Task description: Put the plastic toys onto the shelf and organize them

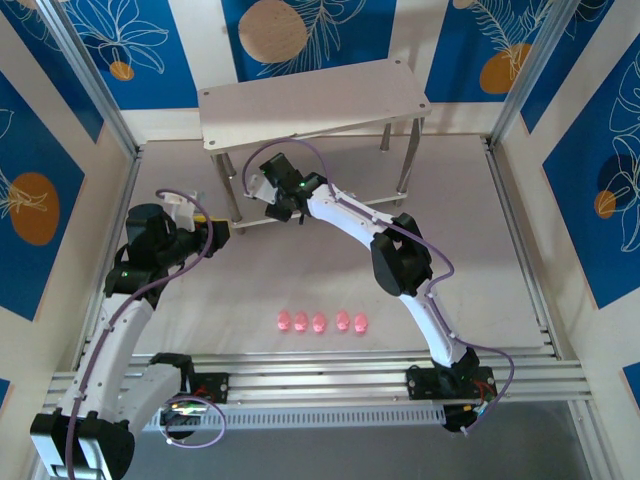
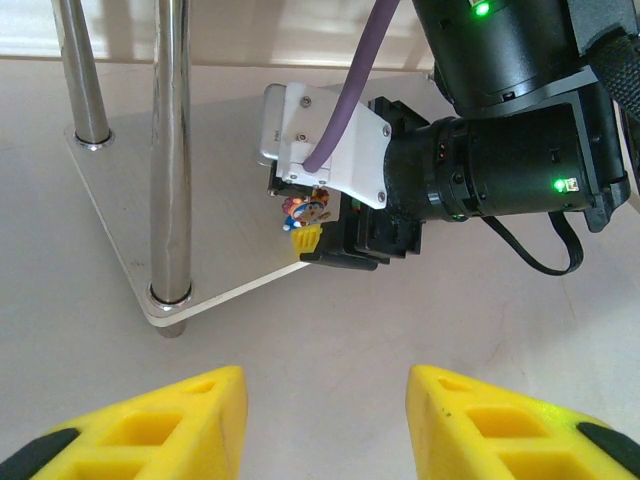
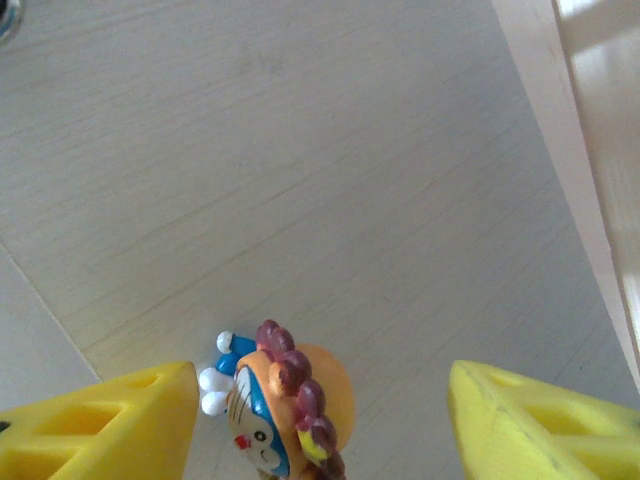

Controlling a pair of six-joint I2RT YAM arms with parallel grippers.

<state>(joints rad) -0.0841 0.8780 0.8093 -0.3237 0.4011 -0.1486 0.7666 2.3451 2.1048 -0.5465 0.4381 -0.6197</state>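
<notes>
five pink pigs [image 1: 321, 322] in row, shelf [image 1: 310, 100] behind

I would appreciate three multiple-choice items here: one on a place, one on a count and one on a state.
1. The pink pigs stand: A on the shelf's top board; B on the table; C in the left gripper.
2. Number of pink pigs: A three; B eight; C five.
3. The right gripper has its jaws: A apart; B shut on a pig; C shut on nothing.
Answers: B, they line up on the table; C, five make the row; A, a wide gap shows beside the figurine.
</notes>
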